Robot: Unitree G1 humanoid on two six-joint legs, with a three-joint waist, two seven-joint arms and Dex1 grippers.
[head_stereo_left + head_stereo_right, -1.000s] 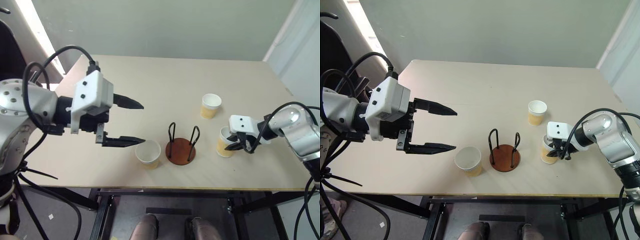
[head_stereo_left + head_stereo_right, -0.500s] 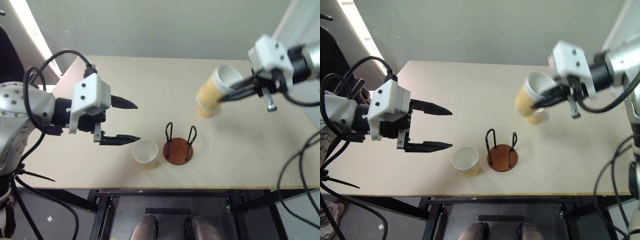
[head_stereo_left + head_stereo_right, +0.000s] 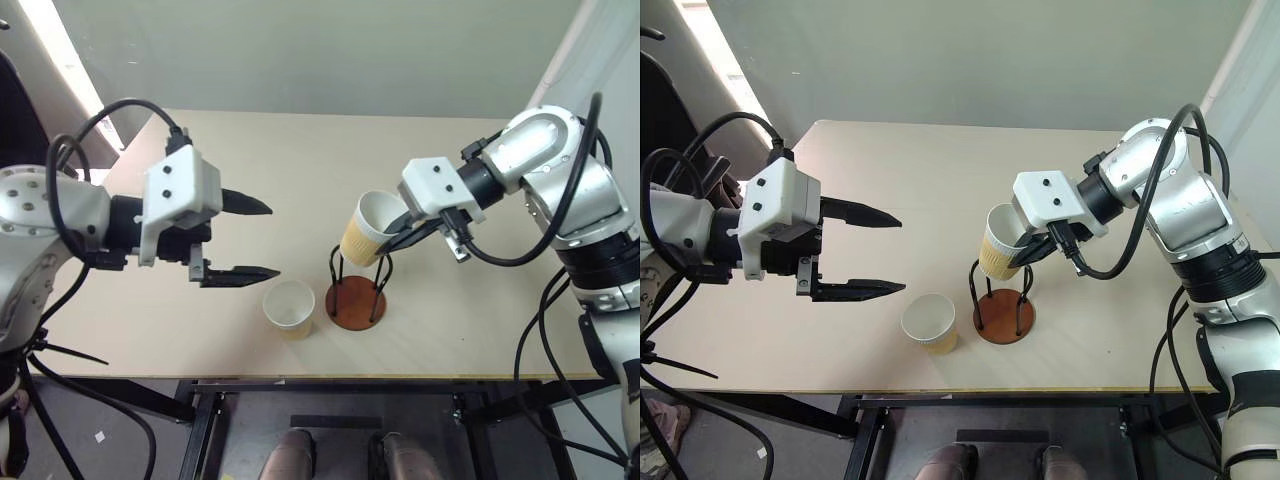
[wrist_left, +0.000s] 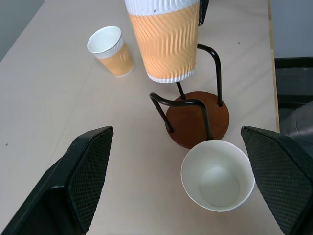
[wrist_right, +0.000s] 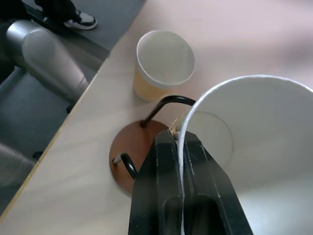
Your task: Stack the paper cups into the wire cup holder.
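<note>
My right gripper [image 3: 398, 234] is shut on the rim of a paper cup [image 3: 364, 228], one finger inside and one outside. That cup hangs tilted just above the wire cup holder [image 3: 355, 296], close to its dark loops; in the right wrist view the reddish base [image 5: 124, 152] lies below the held cup [image 5: 244, 127]. A second paper cup [image 3: 289, 307] stands upright on the table just left of the holder. A third cup [image 4: 110, 49] stands beyond the holder in the left wrist view. My left gripper [image 3: 273, 241] hovers open to the left of the standing cup, holding nothing.
The tan table [image 3: 300, 150] runs wide behind the holder, and its front edge [image 3: 330, 375] lies close below the holder and the near cup. The right arm's elbow and cables [image 3: 560, 200] hang over the table's right side.
My right gripper lifted the cup from the table's right side and carried it up and left, to just above the holder. The left gripper stayed in place, open.
</note>
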